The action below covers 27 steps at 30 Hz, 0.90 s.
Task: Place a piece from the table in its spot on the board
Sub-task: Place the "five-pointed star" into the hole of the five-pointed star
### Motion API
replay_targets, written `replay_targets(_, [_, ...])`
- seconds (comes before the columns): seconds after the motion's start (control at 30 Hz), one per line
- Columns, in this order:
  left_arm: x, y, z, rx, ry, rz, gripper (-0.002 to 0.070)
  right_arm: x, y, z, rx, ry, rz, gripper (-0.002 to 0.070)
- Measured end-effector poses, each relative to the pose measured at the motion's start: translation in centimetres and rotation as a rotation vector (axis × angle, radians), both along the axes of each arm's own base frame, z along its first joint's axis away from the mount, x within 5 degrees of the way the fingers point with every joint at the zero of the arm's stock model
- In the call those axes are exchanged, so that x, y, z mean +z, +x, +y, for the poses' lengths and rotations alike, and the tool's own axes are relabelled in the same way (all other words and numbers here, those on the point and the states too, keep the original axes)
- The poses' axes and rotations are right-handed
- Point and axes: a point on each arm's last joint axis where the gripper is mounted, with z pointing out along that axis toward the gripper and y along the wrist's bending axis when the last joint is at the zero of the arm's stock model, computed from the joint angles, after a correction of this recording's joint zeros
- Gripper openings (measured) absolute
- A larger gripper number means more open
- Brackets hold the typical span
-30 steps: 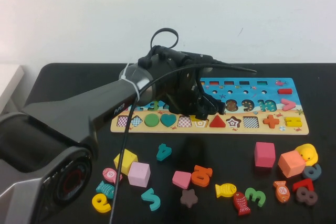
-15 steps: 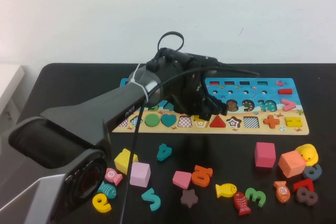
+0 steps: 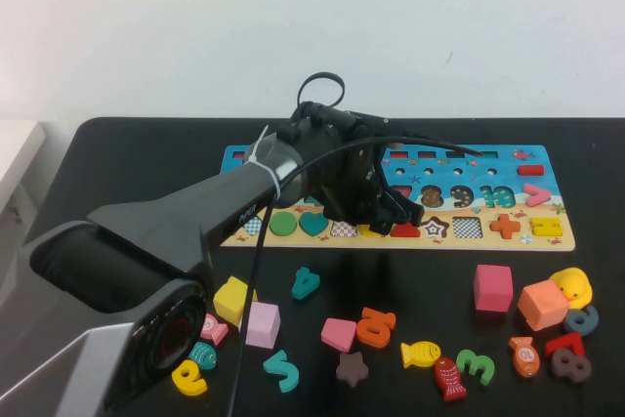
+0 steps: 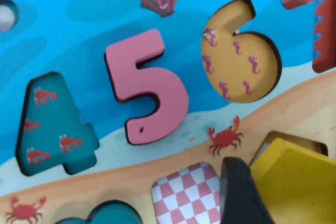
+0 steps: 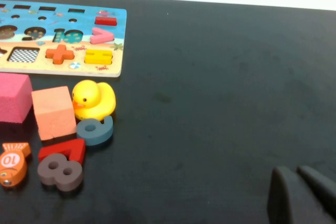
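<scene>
My left gripper (image 3: 377, 214) reaches over the board (image 3: 547, 168), low over its row of shape cut-outs. It is shut on the yellow pentagon piece (image 3: 370, 231), which shows only as a sliver under the fingers. In the left wrist view the piece (image 4: 299, 171) lies tilted at the edge of its cut-out, with one dark finger (image 4: 240, 192) against its side, next to the pink checked cut-out (image 4: 184, 187). My right gripper (image 5: 300, 192) is shut and empty over the bare black table (image 5: 210, 77), out of the high view.
Loose pieces lie on the table (image 3: 127, 163) in front of the board: a yellow cube (image 3: 233, 299), pink cubes (image 3: 492, 287), a yellow duck (image 3: 571, 285), fish, numbers and a star. The left arm hides the board's middle left.
My left gripper has moved a little forward and lower with the yellow piece, down onto the shape row; it now covers part of the red triangle. The right arm has not moved.
</scene>
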Motion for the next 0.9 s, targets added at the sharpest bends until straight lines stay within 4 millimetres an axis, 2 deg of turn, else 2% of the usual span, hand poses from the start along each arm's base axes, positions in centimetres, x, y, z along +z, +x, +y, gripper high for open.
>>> replay_targets(0.9, [-0.33, 0.12, -0.28, -0.015, -0.015, 0.000, 0.0311, 0.00, 0.00, 0.00, 0.000, 0.000, 0.000, 0.0018])
